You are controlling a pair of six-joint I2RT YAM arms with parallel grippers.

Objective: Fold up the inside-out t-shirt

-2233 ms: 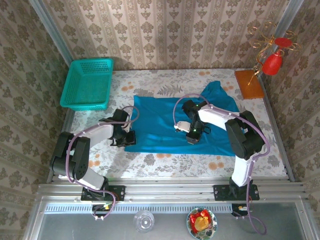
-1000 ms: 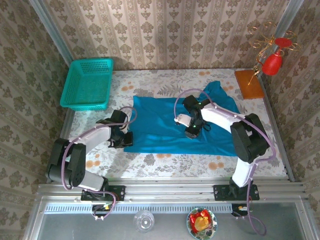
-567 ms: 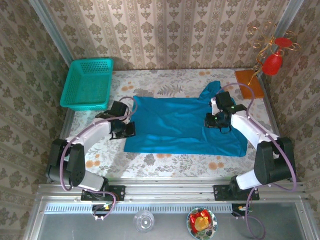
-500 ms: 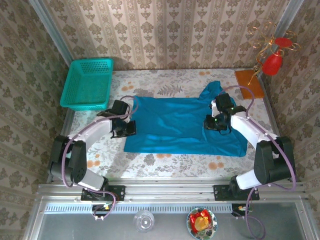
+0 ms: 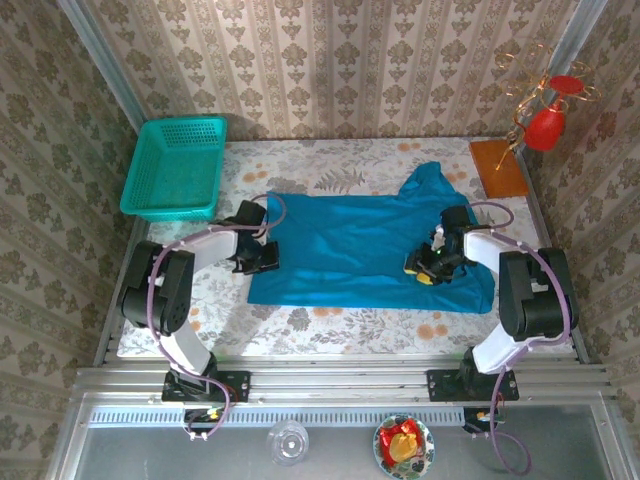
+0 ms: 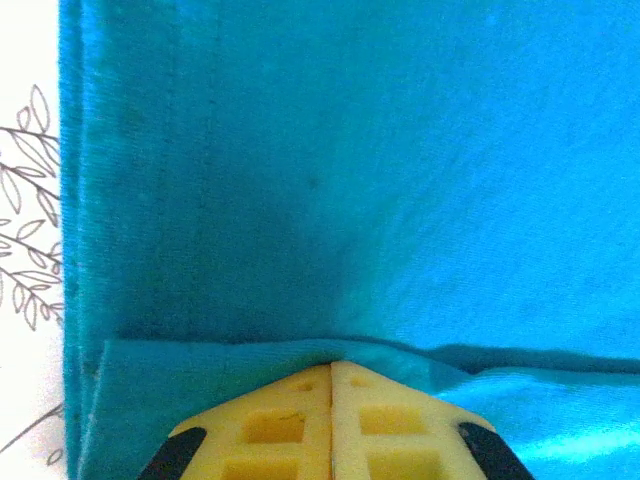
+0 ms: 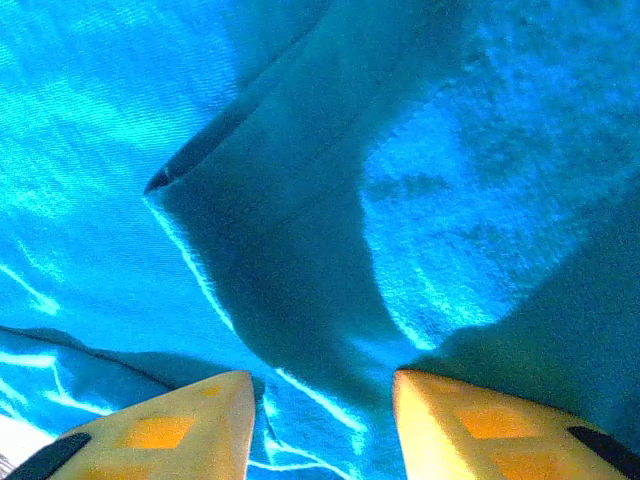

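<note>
One teal t-shirt (image 5: 350, 240) lies flat on bench (image 5: 320, 320); L gripper (image 6: 331, 366) clenched on its left edge, R gripper (image 7: 322, 376) released over its right side.

Floral table (image 5: 330, 322) under spread t-shirt (image 5: 345, 250), mesh basket (image 5: 176, 168), wooden base (image 5: 497, 168)

Left arm (image 5: 200, 246): white shell on the far link, bulky black housings at the joints and the near link.
Right arm (image 5: 486, 241): matching white link, rounded black housings nearer the base.
Cables (image 5: 497, 440): thin lilac-grey cords looping along both arms, one trailing below the right base.
Bases (image 5: 215, 386): black plates bolted to a silver rail (image 5: 340, 380).
Left gripper (image 6: 331, 385): yellow wedge fingers (image 6: 270, 430) with square moulded recesses, black patches at the outer edges.
Right gripper (image 7: 320, 400): yellow tapered fingers (image 7: 165, 430), orange-tinted recesses, black outer corners.
</note>
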